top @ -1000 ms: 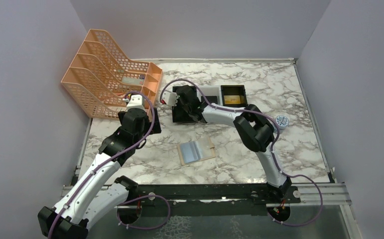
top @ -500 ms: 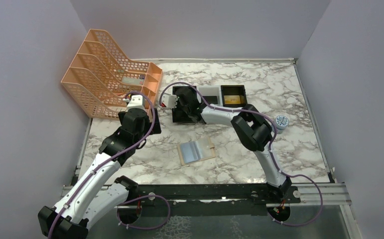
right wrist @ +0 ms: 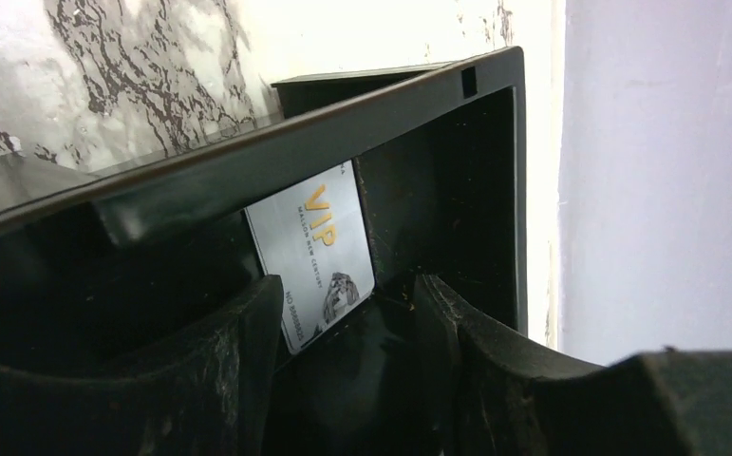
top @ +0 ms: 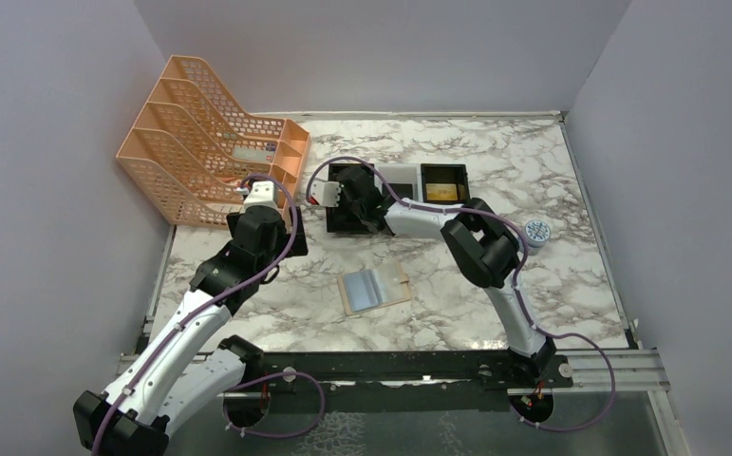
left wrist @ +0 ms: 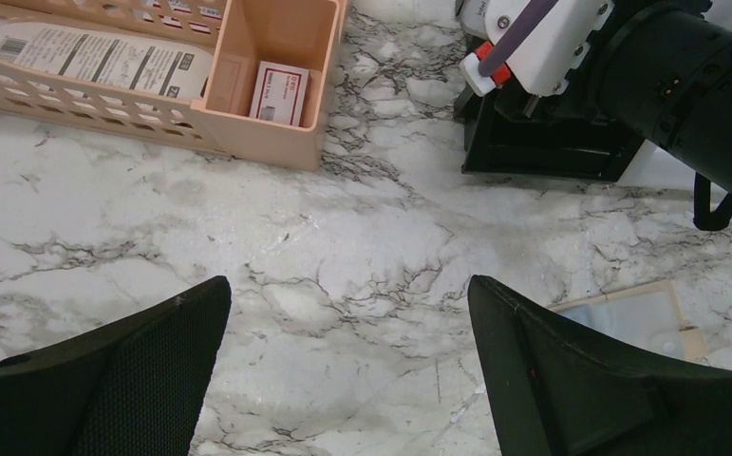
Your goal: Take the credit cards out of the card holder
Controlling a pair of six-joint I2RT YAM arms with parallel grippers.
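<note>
Now that right gripper (right wrist: 343, 318) fingers just parted inside black tray (right wrist: 390, 95), VIP card (right wrist: 312, 242) lies loose there, drop looks done imo. Card holder (top: 374, 289) sits open on table (top: 533, 161), well apart from tray; left gripper (left wrist: 347, 313) hangs wide apart, empty.

The card holder (top: 373, 289) lies open flat (grey-blue faces up); a silver VIP card (right wrist: 312, 252) sits inside the black tray (right wrist: 390, 104).

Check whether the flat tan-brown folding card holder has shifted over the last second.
No. The card holder lies equally far from the peach mesh file rack as before.
</note>
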